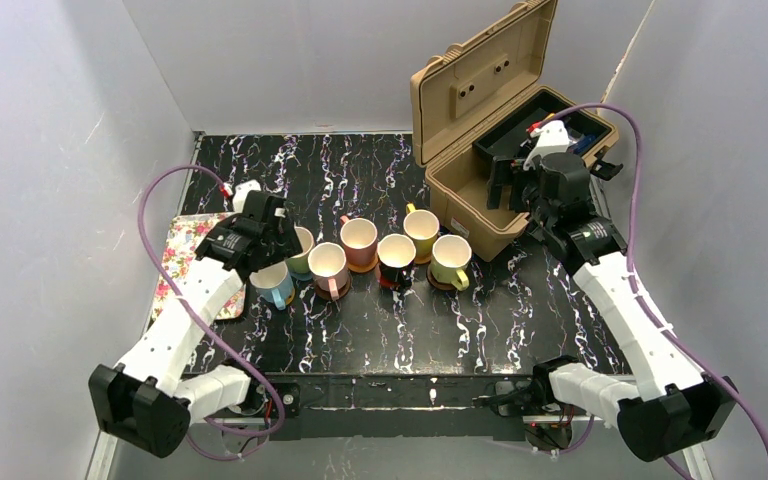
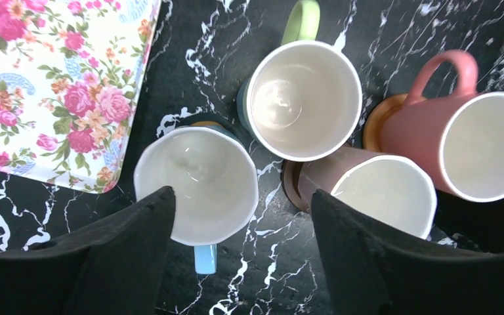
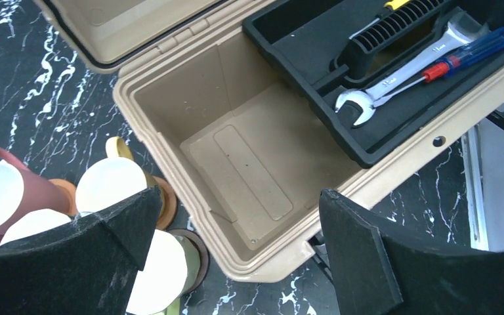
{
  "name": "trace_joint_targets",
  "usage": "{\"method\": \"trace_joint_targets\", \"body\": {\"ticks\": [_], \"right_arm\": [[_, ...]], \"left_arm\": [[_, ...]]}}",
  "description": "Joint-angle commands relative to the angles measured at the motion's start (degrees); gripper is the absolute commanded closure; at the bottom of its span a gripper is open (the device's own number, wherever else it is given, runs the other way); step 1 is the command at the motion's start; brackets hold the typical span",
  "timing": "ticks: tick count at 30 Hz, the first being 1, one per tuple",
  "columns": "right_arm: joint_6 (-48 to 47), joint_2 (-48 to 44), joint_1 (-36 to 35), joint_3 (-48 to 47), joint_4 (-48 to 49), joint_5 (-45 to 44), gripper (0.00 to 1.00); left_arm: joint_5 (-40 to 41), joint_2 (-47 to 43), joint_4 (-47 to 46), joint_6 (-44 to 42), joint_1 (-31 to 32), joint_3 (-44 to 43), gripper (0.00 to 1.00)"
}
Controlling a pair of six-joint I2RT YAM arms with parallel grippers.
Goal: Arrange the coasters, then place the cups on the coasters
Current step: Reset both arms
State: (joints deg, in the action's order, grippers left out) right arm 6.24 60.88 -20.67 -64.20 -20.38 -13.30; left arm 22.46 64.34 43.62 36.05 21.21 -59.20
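Left gripper (image 2: 243, 197): jaws apart, nothing clamped; pale-blue cup (image 2: 195, 185) stands upright between the fingers (image 2: 125, 256), nearer the one on the camera's left, whose tip overlaps the rim; clear gap to the other finger; cup handle points back toward the wrist; coaster sliver (image 2: 203, 123) shows orange-brown at the cup's far edge.

Just beyond it: green-handled cup (image 2: 305, 98), upright, rims almost touching; to the right, dusty-pink cup (image 2: 374, 190) on a dark brown coaster (image 2: 290, 187); next out, pink cup (image 2: 462, 141) on an orange-brown coaster (image 2: 375, 121); floral tray (image 2: 52, 85) lies flat on the other side, apart from the cups.

Top view: all seven cups upright in a loose double row mid-table (image 1: 380, 320); black cup (image 1: 397, 258), yellow cup (image 1: 421, 230) and lime cup (image 1: 450, 262) make up the right end, each with a coaster edge showing under it; lime cup sits just beside the toolbox corner.

Right gripper (image 3: 241, 193): jaws spread wide, empty; hangs above the open tan toolbox (image 3: 184, 98), lid tilted back; main compartment bare; black insert tray (image 3: 289, 46) sits across the far side, holding a wrench (image 3: 394, 79) and a screwdriver (image 3: 459, 56) with red and blue handle; the right-end cups are visible beside its left finger, none touching it.
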Motion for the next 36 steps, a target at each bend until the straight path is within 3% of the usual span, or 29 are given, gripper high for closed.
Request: {"method": "trace_joint_targets", "body": {"ticks": [1,2,4,11,21,28,36], "right_arm": [[0.89,1.26,2.76,-3.65,-1.16,0.73,0.01],[1.39,1.72,3.64,-4.03,-1.76,1.33,0.01],[1.95,2.05,5.29,-4.7,-2.56,2.61,0.01],[3.68,-0.75,9.93,-3.36,-1.92,0.3,0.01],[-3.05,-13.85,10.11,15.01,20.74,-6.18,0.01],[-5.83,-22.35,10.1,22.86,28.7,-7.23,0.01],[-6.15,-21.27,10.12,22.11,28.03,-5.19,0.01]], "left_arm": [[5.6,-4.12,1.3,-2.56,0.19,-3.98,0.19],[7.02,-4.72,1.08,-3.29,0.08,-4.6,0.1],[9.21,-5.78,0.16,-5.25,-0.22,-5.71,0.02],[15.1,-10.61,-11.41,-16.96,-1.43,-7.55,0.02],[22.07,-15.82,-42.11,-34.49,-1.43,4.54,0.02],[17.08,-21.16,-46.31,-35.59,-1.42,10.69,0.02],[16.52,-21.56,-45.71,-35.0,-1.4,11.2,0.02]]}}
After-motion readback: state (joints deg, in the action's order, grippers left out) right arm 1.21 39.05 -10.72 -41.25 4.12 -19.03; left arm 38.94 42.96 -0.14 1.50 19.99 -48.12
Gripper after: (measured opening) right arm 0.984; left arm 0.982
